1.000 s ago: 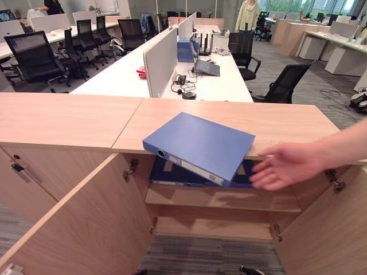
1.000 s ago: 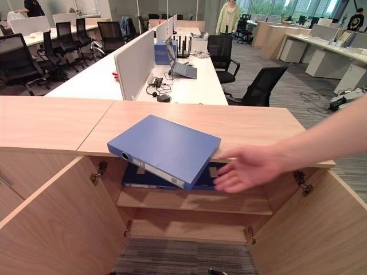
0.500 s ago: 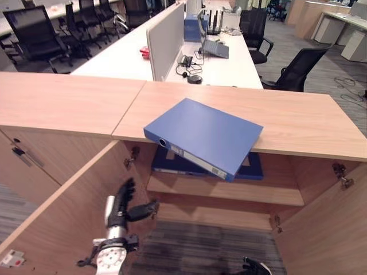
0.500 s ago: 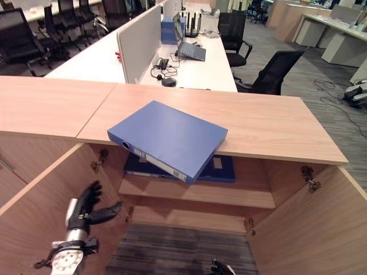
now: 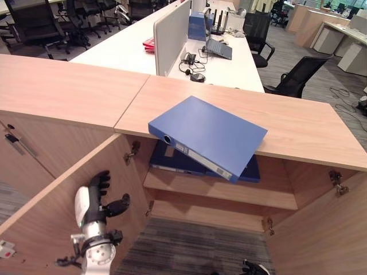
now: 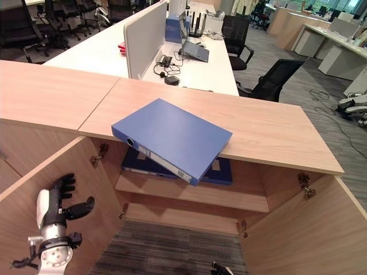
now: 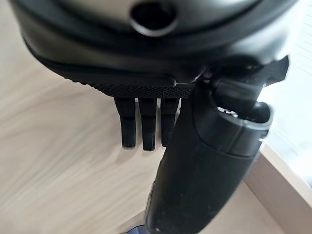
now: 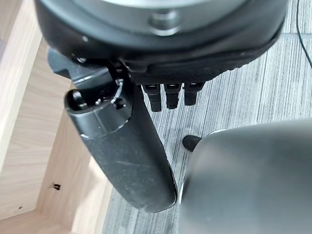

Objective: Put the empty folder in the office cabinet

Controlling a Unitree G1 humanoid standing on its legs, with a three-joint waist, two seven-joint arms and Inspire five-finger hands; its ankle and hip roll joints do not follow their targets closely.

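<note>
A flat blue lever-arch folder (image 5: 207, 135) lies on the light wooden cabinet top (image 5: 309, 129), one corner jutting past the front edge over the open cabinet. A second blue folder (image 5: 178, 162) lies on the shelf (image 5: 221, 192) beneath. The left robot hand (image 5: 96, 201) hovers by the open left door (image 5: 63, 200), fingers straight. The right robot hand (image 8: 146, 83) points at the grey carpet (image 8: 258, 83), fingers relaxed, holding nothing.

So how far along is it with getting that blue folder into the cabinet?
Done: both cabinet doors stand open. In hand: nothing. The blue folder lies on the cabinet top, overhanging its front edge above another folder on the shelf. The left hand is raised by the left door, fingers open; the right hand hangs low, fingers relaxed. Left: grasp the folder and shelve it.
</note>
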